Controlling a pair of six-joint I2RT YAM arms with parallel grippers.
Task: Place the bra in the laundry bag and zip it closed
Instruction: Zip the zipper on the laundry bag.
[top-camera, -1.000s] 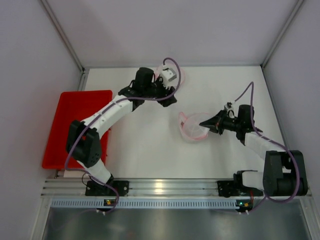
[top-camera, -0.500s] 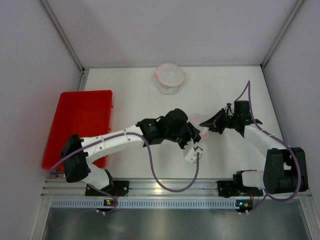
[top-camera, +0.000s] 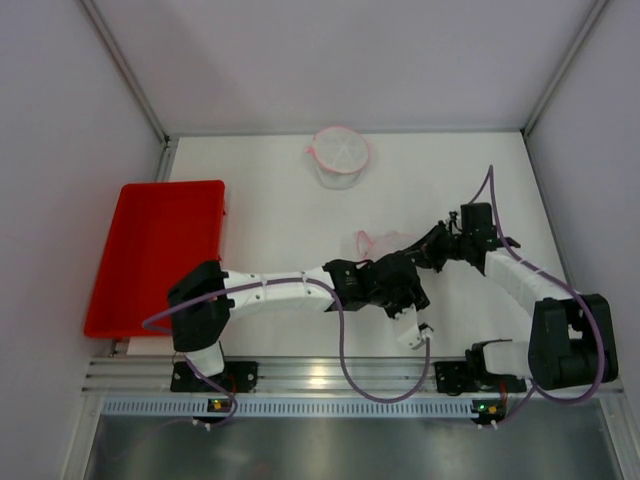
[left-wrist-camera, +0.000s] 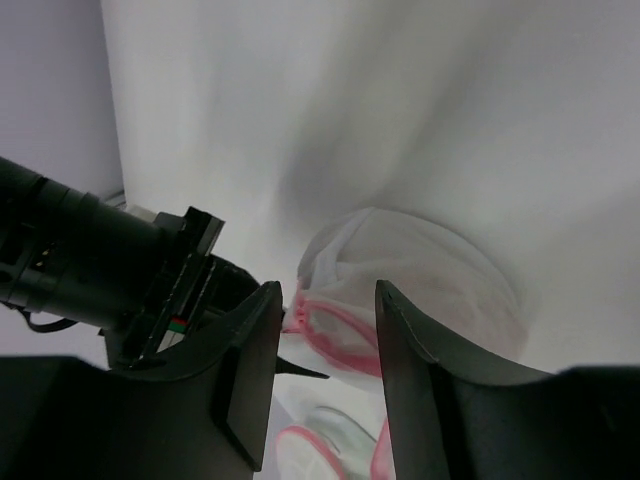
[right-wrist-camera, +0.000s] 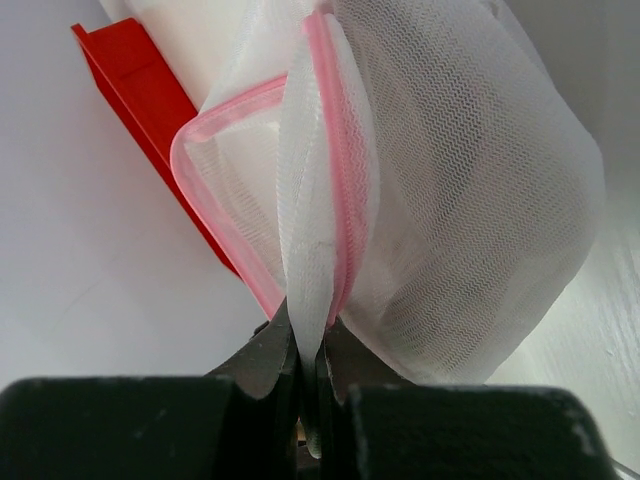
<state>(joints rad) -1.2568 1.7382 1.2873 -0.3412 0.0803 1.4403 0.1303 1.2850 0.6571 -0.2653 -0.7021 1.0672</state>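
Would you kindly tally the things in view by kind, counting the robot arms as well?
Pink-trimmed mesh pieces: 2 (far mesh piece, held mesh piece pinched by the right arm)
Red tray: 1
Robot arms: 2 (left arm, right arm)
Total: 5

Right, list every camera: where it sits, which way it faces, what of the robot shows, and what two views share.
Top external: above and behind the bases, looking down on the table; both arms show whole, red tray at left.
Left wrist: on the left arm, looking past its open left pincer at the laundry bag; the right arm shows too.
Right wrist: on the right arm, looking along the right pincer, shut on the laundry bag's mesh.
Shared: all three show the laundry bag.
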